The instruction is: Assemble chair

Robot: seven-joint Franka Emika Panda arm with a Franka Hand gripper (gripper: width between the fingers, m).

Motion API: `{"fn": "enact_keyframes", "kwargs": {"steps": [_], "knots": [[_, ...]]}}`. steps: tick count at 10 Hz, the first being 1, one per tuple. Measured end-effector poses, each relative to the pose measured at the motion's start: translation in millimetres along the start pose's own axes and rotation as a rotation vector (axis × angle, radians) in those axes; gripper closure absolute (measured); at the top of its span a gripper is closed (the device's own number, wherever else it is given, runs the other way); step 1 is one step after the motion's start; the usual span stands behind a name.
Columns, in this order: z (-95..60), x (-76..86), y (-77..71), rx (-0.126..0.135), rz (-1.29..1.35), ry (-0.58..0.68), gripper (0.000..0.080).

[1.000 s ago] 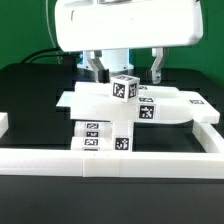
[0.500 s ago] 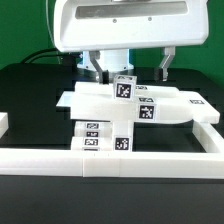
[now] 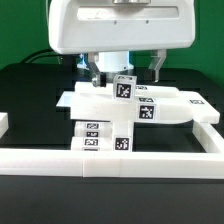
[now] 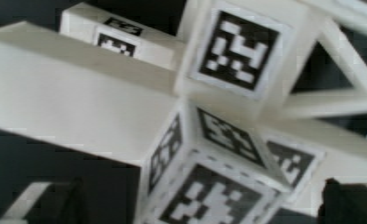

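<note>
End effector (image 3: 126,68) sits upper centre of the exterior view, fingers spread wide, nothing between them. One finger (image 3: 97,71) is left of the small tagged block (image 3: 124,86), the other right of it; contact with the block can't be confirmed.

Chair parts (image 3: 120,115) are clustered mid-frame on the dark surface (image 3: 25,95), just behind the low white border wall (image 3: 120,162): flat panels stacked, tagged blocks at the front, one long piece running toward the right edge.

Step in hand, my read: lining up on that top block. To do it well: centre the block between the fingers, come straight down, close on the plain sides rather than a corner, and avoid nudging the panel underneath.

Visibility issues:
- Arm housing covers the top of the exterior view; fingertips are in view on either side of the block.
- Wrist view is too close and blurred: only tags and panel edges, plus fingertips at the bottom corners.
- How the stacked panels join is unclear.
</note>
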State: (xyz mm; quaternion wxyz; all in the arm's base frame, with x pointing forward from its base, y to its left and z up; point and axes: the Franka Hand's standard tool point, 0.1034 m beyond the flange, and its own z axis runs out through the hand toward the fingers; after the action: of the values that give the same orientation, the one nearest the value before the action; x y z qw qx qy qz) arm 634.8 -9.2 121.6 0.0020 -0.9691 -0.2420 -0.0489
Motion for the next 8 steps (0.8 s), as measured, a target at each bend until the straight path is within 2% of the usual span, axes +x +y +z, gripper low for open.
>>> {"fn": "enact_keyframes", "kwargs": {"steps": [4,8], "knots": [[1.2,-0.2,-2.9,-0.016,-0.182,-0.02,0.0151],[1.1,-2.2,0.1,-0.035,-0.486,-0.049,0.0151]]}}
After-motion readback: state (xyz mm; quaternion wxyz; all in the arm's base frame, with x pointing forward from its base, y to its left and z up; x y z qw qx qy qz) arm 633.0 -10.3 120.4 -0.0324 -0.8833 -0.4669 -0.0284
